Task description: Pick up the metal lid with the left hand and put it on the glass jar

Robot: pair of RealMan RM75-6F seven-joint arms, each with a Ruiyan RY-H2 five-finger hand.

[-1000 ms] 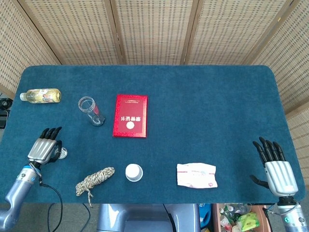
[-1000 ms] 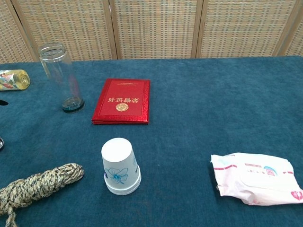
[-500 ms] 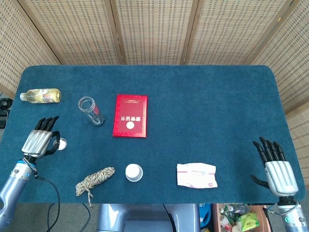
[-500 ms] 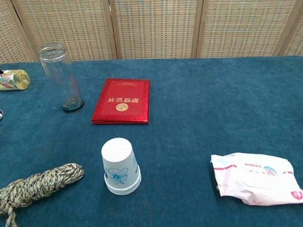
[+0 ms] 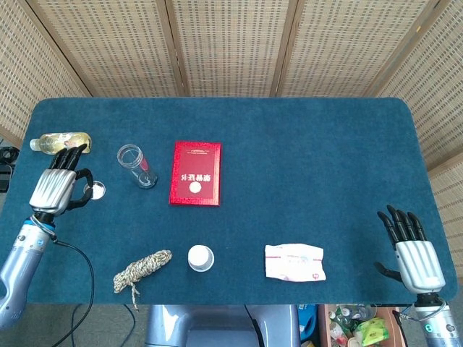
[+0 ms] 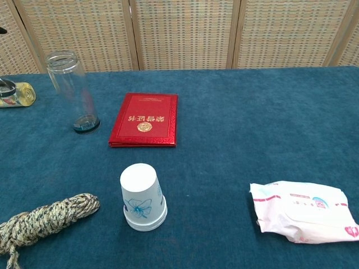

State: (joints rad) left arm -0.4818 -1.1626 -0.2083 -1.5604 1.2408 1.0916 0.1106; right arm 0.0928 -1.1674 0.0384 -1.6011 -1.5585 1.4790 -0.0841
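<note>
Metal lid (image 5: 97,190), a small round disc, sits pinched in your left hand (image 5: 54,188) at the table's left side, its flat face turned up. Just right of it, the clear glass jar (image 5: 137,165) stands upright, mouth open upward. Your right hand (image 5: 414,249) rests at the near right, fingers spread, holding nothing.

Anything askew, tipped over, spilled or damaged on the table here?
Nothing spilled or damaged. The small bottle lies on its side at the far left, and the paper cup stands upside down. The glass jar is upright.
</note>
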